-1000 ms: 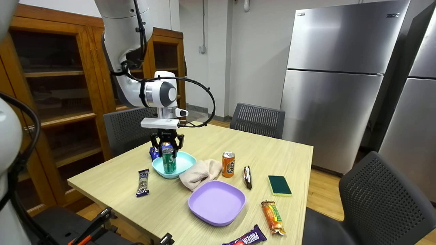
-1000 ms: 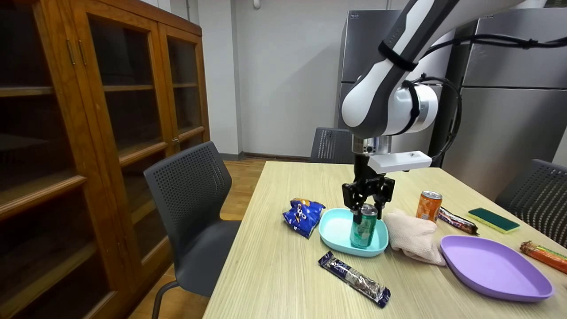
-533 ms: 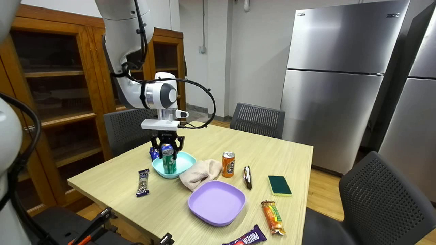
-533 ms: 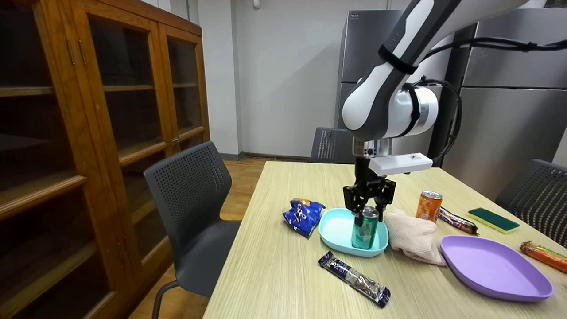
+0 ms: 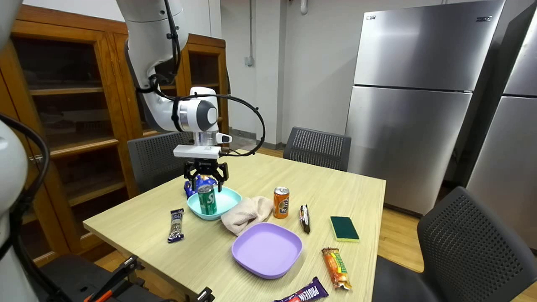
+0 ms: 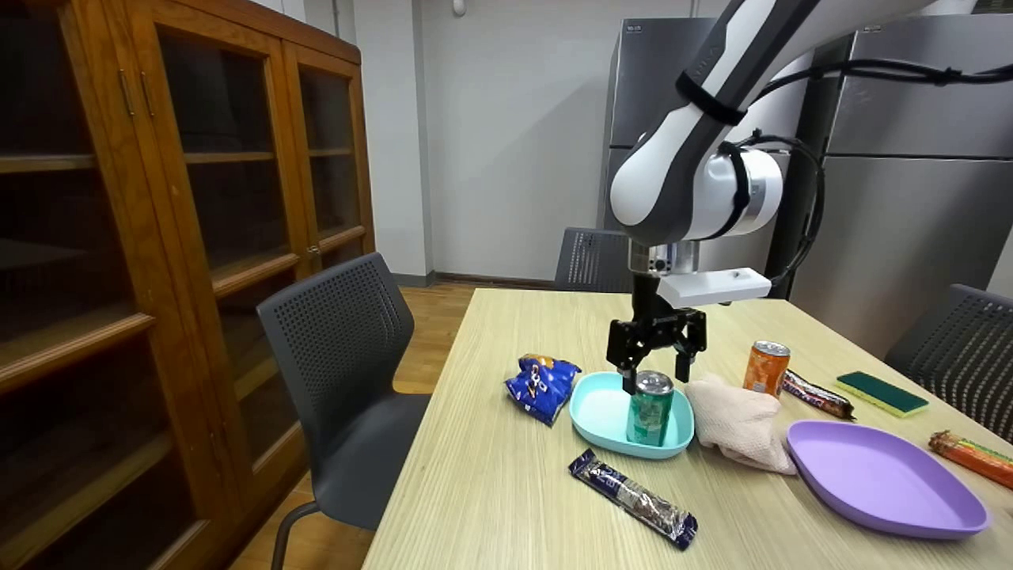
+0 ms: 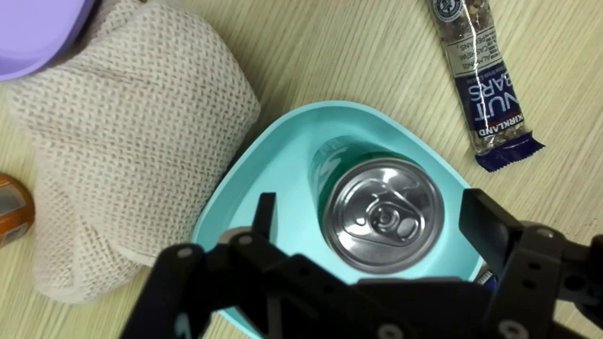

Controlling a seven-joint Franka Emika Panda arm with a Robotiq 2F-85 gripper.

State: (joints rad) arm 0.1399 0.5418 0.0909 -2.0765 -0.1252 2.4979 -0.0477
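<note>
A green soda can (image 5: 207,202) stands upright inside a turquoise dish (image 5: 230,201) on the table. My gripper (image 6: 656,381) points straight down over it, its fingers spread to either side of the can's top. In the wrist view the silver lid of the can (image 7: 384,216) lies between the open gripper (image 7: 373,216), with turquoise dish surface (image 7: 297,197) showing in the gaps on both sides, so nothing is held. A blue snack bag (image 6: 543,389) lies beside the dish; in an exterior view the gripper partly hides it.
A beige cloth (image 7: 141,127) lies against the dish, between it and a purple plate (image 5: 267,250). Around them are an orange can (image 5: 281,203), a nut bar (image 6: 633,499), a dark-wrapped bar (image 5: 305,219), a sponge (image 5: 344,228) and an orange-wrapped snack (image 5: 336,267). Chairs surround the table.
The fingers were close on the can's sides and have now spread apart from it. My gripper has risen slightly since half a second ago, while the can stays in the dish.
</note>
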